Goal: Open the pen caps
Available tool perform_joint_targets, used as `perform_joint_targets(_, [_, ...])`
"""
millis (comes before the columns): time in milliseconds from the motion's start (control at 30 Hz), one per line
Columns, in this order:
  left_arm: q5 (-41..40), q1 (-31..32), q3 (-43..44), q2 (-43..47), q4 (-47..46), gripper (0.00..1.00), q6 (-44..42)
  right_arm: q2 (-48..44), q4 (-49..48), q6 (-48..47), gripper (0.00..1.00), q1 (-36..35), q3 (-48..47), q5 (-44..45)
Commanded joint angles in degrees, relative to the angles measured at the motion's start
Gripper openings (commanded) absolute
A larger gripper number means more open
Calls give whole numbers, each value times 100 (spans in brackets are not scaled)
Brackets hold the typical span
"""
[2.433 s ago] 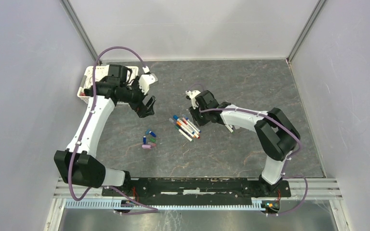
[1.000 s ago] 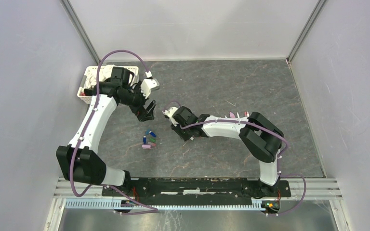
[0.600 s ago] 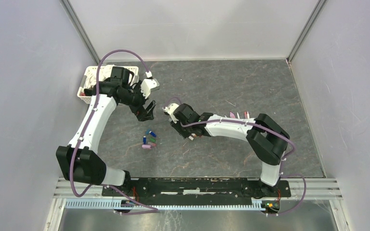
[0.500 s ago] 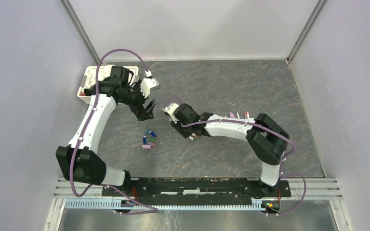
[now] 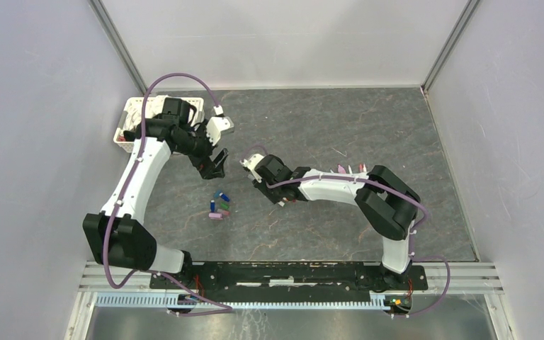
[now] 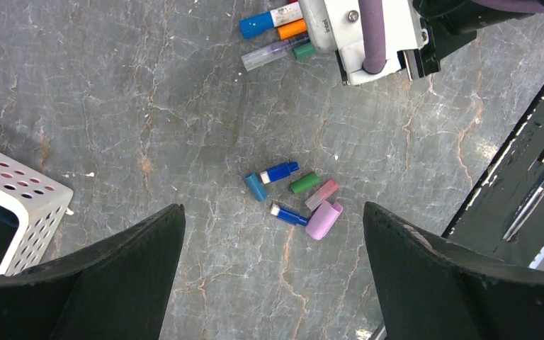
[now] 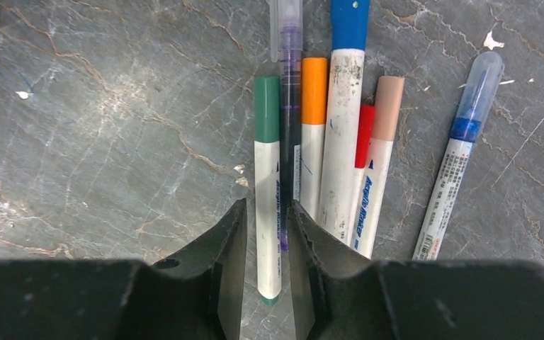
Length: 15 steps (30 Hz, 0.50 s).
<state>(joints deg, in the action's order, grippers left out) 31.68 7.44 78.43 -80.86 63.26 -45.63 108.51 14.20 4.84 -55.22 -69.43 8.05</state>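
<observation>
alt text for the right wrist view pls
The right gripper closely straddles the white barrel of a green-capped marker pen lying on the grey marbled table; whether it grips is unclear. Six more pens lie alongside it.

Left arm (image 5: pixel 136 180) bends forward, left gripper (image 5: pixel 215 164) hanging with jaws spread wide; right arm (image 5: pixel 340 185) stretches far leftward, right gripper (image 7: pixel 267 205) low, jaws part open around a green-capped pen (image 7: pixel 267 177).
</observation>
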Motion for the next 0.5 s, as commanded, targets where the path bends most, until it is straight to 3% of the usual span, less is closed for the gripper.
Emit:
perform_joint_targets(0, [173,-37,184,-44,72,100,-181,62,-176,-50,32,37,130,235])
perform_joint_targets(467, [238,-94,-7,-55,181,100,-415,175,-359,140,32,19,608,-169])
